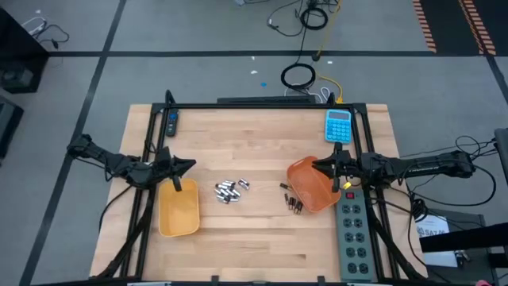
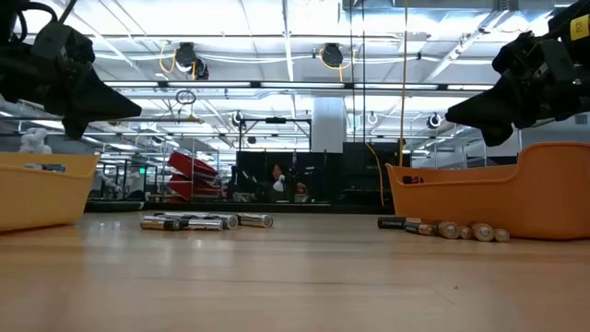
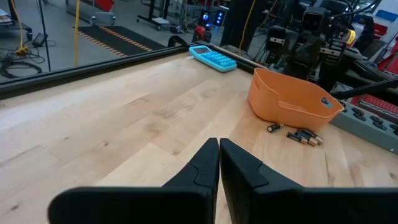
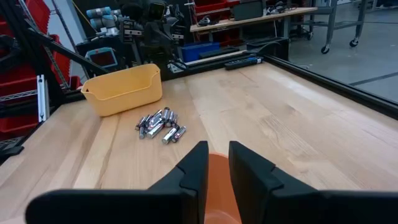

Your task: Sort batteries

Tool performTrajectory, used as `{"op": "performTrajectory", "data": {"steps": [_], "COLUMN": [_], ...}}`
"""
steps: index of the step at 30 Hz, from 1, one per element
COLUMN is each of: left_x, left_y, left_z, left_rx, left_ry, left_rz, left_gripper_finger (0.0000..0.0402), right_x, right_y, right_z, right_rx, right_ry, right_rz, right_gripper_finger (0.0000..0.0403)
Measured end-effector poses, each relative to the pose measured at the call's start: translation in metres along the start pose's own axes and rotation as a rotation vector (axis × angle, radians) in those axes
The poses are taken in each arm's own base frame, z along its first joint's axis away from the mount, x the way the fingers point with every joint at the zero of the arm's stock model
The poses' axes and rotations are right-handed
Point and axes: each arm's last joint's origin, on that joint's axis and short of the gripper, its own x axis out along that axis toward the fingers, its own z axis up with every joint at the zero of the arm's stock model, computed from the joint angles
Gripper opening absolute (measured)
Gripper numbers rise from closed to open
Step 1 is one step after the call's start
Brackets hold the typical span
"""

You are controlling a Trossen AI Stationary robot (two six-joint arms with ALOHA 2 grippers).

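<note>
**Two battery piles between waiting pincers**

The wooden table carries two trays. Left gripper, fingers pressed together and empty, hovers over the yellow tray; silvery batteries lie beyond its tips. Right gripper, slightly parted and empty, hangs over the orange tray, dark batteries just beside it.

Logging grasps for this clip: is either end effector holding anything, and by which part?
Nothing is held. The left end effector is shut on nothing above the yellow tray; the right end effector hangs slightly open over the orange tray.
</note>
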Motion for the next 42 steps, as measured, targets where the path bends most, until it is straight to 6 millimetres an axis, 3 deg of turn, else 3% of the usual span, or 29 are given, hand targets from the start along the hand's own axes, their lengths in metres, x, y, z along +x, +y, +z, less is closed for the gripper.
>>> {"op": "performTrajectory", "data": {"steps": [30,42], "left_x": [0.0000,0.0000], "left_y": [0.0000,0.0000], "left_z": [0.0001,0.0001], "left_rx": [0.000,0.000], "left_ry": [0.000,0.000], "left_rz": [0.000,0.000], "left_gripper_finger": [0.0025,0.0025], "right_x": [-0.0002,-0.0004], "right_y": [0.0013,0.0021], "right_z": [0.0059,0.0092], "right_rx": [-0.039,0.158], "right_ry": [-0.061,-0.092], "right_rz": [0.010,0.030], "right_gripper_finger": [0.0055,0.0055]}}
